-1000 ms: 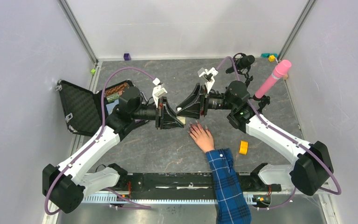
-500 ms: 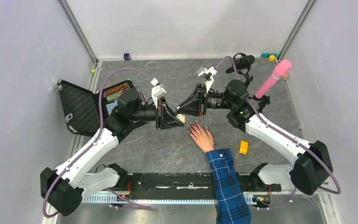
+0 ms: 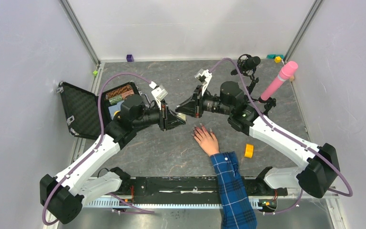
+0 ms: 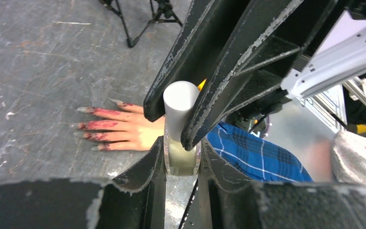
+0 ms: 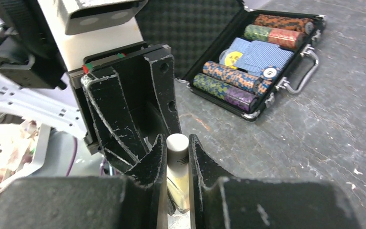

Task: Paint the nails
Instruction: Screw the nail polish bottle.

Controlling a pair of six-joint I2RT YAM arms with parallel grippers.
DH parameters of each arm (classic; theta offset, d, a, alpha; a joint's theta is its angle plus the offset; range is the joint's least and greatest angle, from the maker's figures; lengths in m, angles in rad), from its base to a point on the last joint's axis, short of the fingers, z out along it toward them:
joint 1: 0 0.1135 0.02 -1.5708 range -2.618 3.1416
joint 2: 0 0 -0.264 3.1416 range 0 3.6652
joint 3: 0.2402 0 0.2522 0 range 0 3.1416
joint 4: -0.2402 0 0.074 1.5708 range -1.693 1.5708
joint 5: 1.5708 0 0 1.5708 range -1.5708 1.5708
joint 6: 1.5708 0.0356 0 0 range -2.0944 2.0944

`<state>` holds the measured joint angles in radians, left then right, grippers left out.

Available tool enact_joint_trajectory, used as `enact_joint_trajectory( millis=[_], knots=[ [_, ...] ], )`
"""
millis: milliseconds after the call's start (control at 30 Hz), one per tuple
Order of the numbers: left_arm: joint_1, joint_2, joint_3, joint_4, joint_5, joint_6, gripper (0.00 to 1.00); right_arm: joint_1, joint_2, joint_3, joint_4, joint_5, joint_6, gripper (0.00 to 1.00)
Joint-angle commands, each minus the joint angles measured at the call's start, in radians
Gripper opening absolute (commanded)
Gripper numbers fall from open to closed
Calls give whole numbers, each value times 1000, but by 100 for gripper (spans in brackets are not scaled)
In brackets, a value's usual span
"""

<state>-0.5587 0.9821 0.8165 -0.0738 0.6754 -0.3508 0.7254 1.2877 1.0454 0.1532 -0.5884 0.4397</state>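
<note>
The small bottle [image 4: 181,164] is mostly hidden: the left gripper [image 4: 181,145] clamps its glass and the right gripper [image 5: 176,139] pinches its white cap [image 4: 180,102]. The nails [image 4: 83,109] (smeared red, outlines unclear) rest near the middle of the scuffed grey table [image 3: 171,148], enclosed by white walls.

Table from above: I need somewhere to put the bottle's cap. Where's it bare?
Bare: the table between the left arm and the hand; also the back strip between the case and the tripod. Crowded: mid-table, where left gripper and right gripper clamp the bottle.
</note>
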Motion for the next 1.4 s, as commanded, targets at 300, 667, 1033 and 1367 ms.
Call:
enact_joint_trajectory(
  millis=[300,667,1033,1367],
  knots=[
    [23,-71,-27,134,-250,-62,2,216,84,59,-310,711,47,0],
    [34,-67,-42,152,-257,-94,2,406,208,120,-242,953,106,0],
    [38,-65,-43,155,-247,-97,2,432,211,161,-206,962,-19,15],
    [41,-48,-31,142,-225,-94,2,419,66,187,-243,1014,-205,61]
  ],
)
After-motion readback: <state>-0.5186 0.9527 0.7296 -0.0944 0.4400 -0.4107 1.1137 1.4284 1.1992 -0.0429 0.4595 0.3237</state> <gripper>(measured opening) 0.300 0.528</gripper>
